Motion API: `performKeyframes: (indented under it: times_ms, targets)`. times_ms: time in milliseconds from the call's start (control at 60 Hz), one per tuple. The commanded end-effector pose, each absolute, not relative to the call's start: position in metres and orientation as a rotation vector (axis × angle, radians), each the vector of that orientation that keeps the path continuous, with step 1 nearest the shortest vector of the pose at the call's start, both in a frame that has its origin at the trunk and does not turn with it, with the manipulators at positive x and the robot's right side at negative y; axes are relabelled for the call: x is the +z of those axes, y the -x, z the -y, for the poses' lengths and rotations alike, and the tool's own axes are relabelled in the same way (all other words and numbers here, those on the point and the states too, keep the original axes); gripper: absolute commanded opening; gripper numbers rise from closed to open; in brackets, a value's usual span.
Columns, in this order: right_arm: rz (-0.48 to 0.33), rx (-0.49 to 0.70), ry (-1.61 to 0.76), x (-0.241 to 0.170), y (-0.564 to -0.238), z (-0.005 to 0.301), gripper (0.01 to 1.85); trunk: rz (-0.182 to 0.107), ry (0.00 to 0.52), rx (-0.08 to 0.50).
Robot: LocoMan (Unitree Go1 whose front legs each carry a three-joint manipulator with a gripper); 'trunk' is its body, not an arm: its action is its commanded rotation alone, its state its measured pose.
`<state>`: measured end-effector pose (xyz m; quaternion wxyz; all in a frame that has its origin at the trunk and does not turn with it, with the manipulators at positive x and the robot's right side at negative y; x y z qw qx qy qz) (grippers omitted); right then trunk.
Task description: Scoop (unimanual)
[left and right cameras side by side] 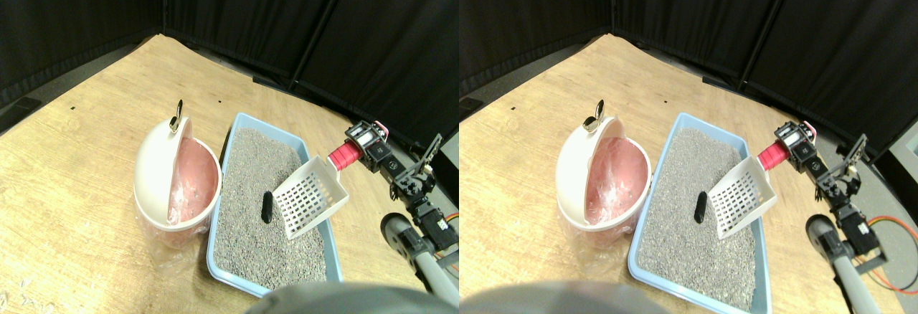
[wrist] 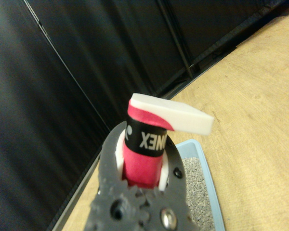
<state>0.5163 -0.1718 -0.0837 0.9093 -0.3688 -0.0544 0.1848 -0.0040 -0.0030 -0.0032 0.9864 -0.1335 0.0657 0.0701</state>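
Observation:
A white slotted scoop [left and right cameras side by side: 312, 196] hangs tilted just above the grey litter in the light blue litter box [left and right cameras side by side: 237, 124]. Its red-wrapped handle [left and right cameras side by side: 343, 155] points up and to the right, and my right gripper [left and right cameras side by side: 358, 147] is shut on it. A small black lump [left and right cameras side by side: 266, 206] lies on the litter, right beside the scoop's left edge. In the wrist view the grey jaws of the gripper [wrist: 143, 168] clamp the red handle [wrist: 143, 161] from both sides. The handle's white tip [wrist: 180, 115] juts out beyond them, with a corner of the litter box [wrist: 209, 180] behind.
A white round bin [left and right cameras side by side: 154, 170] with a pink liner and a tipped-open lid stands left of the litter box, touching it. Wooden floor [left and right cameras side by side: 86, 135] surrounds both. Black curtains [left and right cameras side by side: 323, 27] close off the back, and cables run at the lower right.

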Motion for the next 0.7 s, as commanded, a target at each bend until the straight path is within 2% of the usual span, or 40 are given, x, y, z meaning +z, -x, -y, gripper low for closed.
performKeyframes:
  times_ms: [17, 117, 283, 350, 467, 533, 667, 700]
  targets:
    - [0.100, 0.413, 0.769, -0.093, -0.506, 0.162, 0.06, -0.160, 0.292, 0.166]
    - [0.052, 0.405, 0.746, -0.104, -0.500, 0.160, 0.06, -0.170, 0.301, 0.178]
    - [0.025, 0.425, 0.712, -0.124, -0.492, 0.146, 0.06, -0.178, 0.310, 0.197]
    - [0.009, 0.453, 0.681, -0.129, -0.489, 0.140, 0.19, -0.177, 0.311, 0.202]
    - [-0.020, 0.474, 0.660, -0.138, -0.485, 0.127, 0.10, -0.179, 0.314, 0.206]
    - [-0.027, 0.481, 0.641, -0.139, -0.484, 0.121, 0.19, -0.179, 0.317, 0.207]
    - [-0.057, 0.458, 0.609, -0.139, -0.489, 0.121, 0.29, -0.176, 0.322, 0.213]
    - [-0.077, 0.427, 0.576, -0.140, -0.492, 0.124, 0.22, -0.174, 0.322, 0.214]
